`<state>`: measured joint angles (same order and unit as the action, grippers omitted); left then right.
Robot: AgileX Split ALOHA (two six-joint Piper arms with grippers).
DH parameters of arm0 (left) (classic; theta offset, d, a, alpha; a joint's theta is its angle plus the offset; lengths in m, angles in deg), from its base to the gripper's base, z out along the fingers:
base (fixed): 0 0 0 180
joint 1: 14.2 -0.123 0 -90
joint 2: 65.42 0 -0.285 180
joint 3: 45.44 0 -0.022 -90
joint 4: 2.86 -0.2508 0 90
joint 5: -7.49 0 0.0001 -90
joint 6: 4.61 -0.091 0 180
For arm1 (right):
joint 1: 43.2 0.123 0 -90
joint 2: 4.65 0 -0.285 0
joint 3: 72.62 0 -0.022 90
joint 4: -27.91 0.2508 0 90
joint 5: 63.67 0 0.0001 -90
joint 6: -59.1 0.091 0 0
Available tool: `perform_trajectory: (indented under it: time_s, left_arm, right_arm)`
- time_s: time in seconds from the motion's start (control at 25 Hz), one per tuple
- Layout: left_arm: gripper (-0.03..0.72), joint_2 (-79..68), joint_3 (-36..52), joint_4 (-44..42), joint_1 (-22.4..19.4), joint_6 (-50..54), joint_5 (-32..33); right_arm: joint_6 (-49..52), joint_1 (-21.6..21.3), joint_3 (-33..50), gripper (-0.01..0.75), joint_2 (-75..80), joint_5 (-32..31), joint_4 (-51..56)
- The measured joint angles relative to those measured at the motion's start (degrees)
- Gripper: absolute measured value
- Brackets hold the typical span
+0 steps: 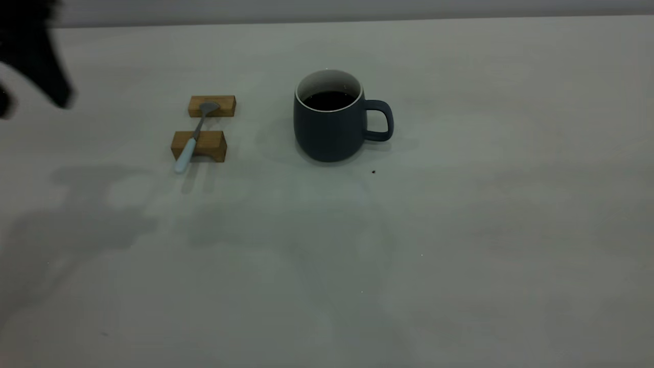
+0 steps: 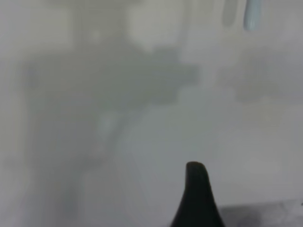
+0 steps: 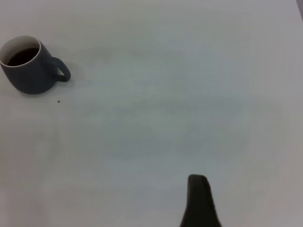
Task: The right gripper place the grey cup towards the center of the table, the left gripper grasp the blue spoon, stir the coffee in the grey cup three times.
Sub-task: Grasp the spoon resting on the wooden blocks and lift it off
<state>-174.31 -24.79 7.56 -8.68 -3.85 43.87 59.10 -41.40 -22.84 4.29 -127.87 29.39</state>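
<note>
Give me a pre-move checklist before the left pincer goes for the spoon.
1. Grey cup upright near the middle of the table: ok.
2. Coffee inside the cup, none spilled around it: ok.
3. Blue spoon lying across the two wooden blocks, handle overhanging the nearer one: ok.
4. Right pincer clear of the cup: ok; only one fingertip shows in its wrist view, far from the cup.
5. Left pincer lined up on the spoon: not ok; it sits at the far left edge, away from the spoon.
6. Left pincer open for the grasp: ok.
</note>
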Motion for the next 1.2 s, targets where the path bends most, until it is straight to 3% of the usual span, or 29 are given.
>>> perform_trajectory:
  time_s: [0.2,0.6,1.2]
  left_arm:
    - [0.608,-11.76,-8.35,0.0,3.51,1.71,-1.39]
    - [0.594,-23.58,-17.5,-0.05,6.12,6.12,-4.56]
    - [0.594,-31.79,-21.5,-3.49,6.89,8.76,-6.86]
  right_arm:
    - [0.0,0.0,0.0,0.592,0.0,0.0,0.0]
    - [0.0,0.0,0.0,0.592,0.0,0.0,0.0]
    - [0.0,0.0,0.0,0.592,0.0,-0.03,0.0]
